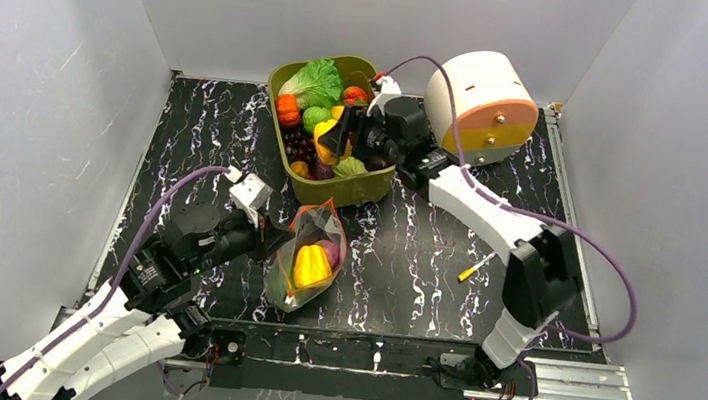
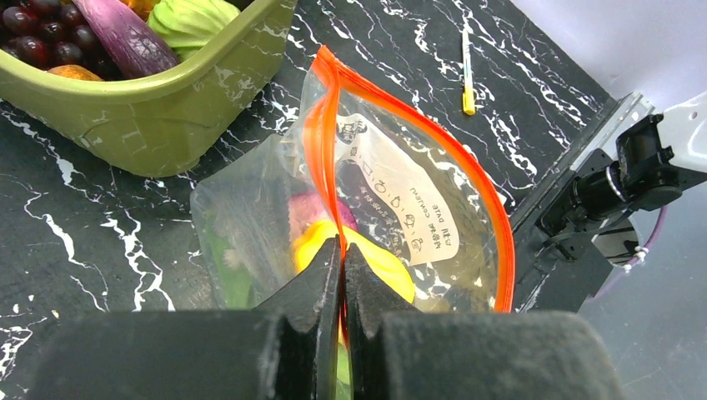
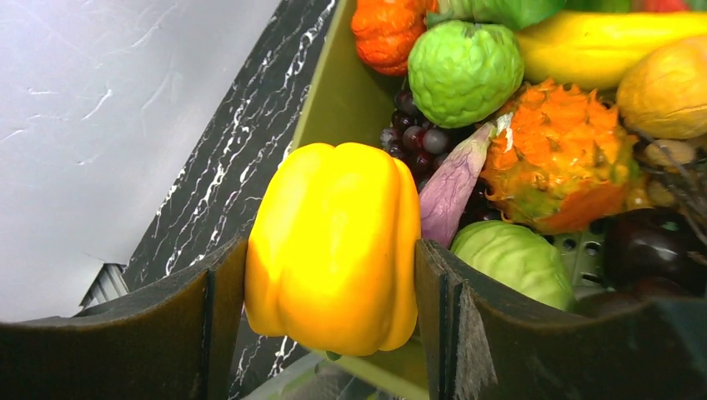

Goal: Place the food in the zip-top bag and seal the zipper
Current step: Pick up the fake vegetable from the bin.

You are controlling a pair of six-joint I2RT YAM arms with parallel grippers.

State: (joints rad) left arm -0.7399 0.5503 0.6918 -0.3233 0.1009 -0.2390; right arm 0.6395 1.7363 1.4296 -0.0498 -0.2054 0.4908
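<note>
Pinched tight between the dark fingers of the left gripper (image 2: 342, 250): the zipper (image 2: 319, 142), caught on the near run of its red-orange strip, jaws closed down to a sliver. Past that grip, spread into an open loop, strips parted and meeting again at the far corner just beside the olive tub (image 2: 167, 108). Below the strip, the zip-top bag (image 2: 250, 217), crinkly and clear, upright on the marbled black table (image 1: 424, 258) between the arm bases and the tub, mouth facing up, white label (image 2: 400, 208) facing up. Inside it, a yellow pepper (image 2: 383, 262) with a purple piece (image 2: 313, 208) touching its far side, and something green low on the left, too blurred to name. Over the tub, clamped between the fingers of the right gripper (image 3: 329, 267), a second yellow pepper (image 3: 333, 200), pads pressed flat against both its sides. Underneath, heaped in the tub: dark grapes (image 3: 413, 133), a knobbly green fruit (image 3: 464, 71), a spiky orange fruit (image 3: 567, 158), a pale green cabbage (image 3: 517, 258). Off to the right of the bag, well apart, a small yellow stick (image 1: 473, 267); just beside the tub at the back, a white and orange drum (image 1: 482, 104).
</note>
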